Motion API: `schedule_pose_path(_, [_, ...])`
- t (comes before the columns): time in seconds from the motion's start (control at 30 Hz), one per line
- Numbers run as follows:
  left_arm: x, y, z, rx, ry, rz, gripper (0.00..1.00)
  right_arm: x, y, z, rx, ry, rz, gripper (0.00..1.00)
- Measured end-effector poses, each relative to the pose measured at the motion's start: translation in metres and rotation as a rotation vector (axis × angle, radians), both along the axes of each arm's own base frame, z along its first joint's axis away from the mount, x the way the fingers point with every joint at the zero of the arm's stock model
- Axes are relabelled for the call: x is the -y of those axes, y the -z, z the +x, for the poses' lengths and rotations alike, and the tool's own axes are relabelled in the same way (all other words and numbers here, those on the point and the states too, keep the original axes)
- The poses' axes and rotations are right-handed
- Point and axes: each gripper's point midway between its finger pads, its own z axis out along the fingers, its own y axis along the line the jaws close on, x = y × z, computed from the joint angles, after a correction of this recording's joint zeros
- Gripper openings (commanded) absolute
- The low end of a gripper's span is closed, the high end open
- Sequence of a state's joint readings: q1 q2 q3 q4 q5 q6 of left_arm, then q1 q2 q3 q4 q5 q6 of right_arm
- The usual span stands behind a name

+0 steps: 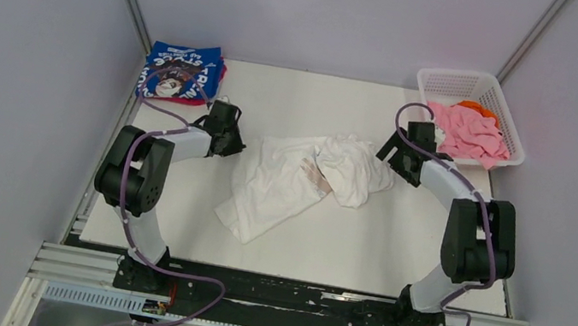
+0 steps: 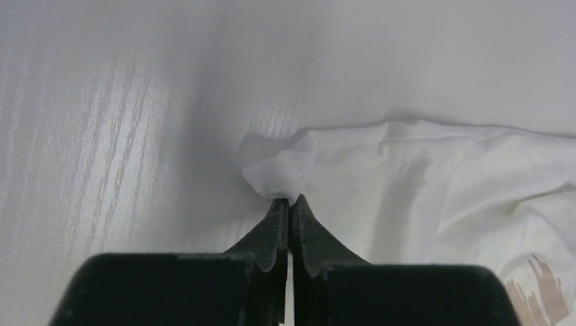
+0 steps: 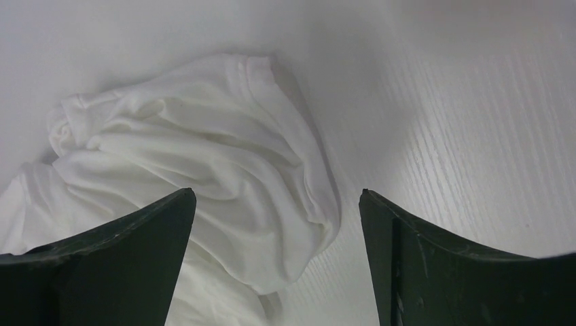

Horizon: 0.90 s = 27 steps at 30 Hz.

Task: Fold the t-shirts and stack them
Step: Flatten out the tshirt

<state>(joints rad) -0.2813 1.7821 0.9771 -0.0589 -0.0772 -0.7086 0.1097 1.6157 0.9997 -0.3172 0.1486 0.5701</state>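
A crumpled white t-shirt [image 1: 300,178] with a brown chest streak lies mid-table. My left gripper [image 1: 233,139] is at its left edge, shut on a pinch of its white cloth [image 2: 282,178]. My right gripper [image 1: 390,154] hovers open over the shirt's bunched right part [image 3: 224,170], holding nothing. A folded royal-blue t-shirt [image 1: 182,71] with white lettering lies on a pink one at the far left corner. A pink t-shirt [image 1: 467,131] and an orange one [image 1: 477,107] sit in the basket.
A white plastic lattice basket [image 1: 453,82] stands at the far right corner. Grey walls close in the table [image 1: 392,256] on three sides. The arm bases and a metal rail run along the near edge.
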Motion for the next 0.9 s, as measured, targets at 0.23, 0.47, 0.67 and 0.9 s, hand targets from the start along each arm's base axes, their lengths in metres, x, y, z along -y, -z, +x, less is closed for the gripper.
schedule_pose_path(0.23, [0.003, -0.001, 0.000, 0.002, 0.013, -0.011, 0.00, 0.001, 0.014, 0.035, -0.021, -0.038, -0.033, 0.67])
schedule_pose_path(0.47, [0.002, -0.001, -0.012, -0.005, 0.030, -0.001, 0.00, -0.002, 0.040, 0.049, -0.076, -0.105, -0.057, 0.44])
schedule_pose_path(0.67, [0.007, -0.001, -0.016, 0.006, 0.046, -0.005, 0.00, -0.007, 0.043, 0.056, -0.076, -0.147, -0.052, 0.01])
schedule_pose_path(0.9, [0.005, -0.025, -0.015, 0.063, 0.031, 0.020, 0.00, -0.014, 0.031, 0.058, -0.046, -0.191, -0.088, 0.00])
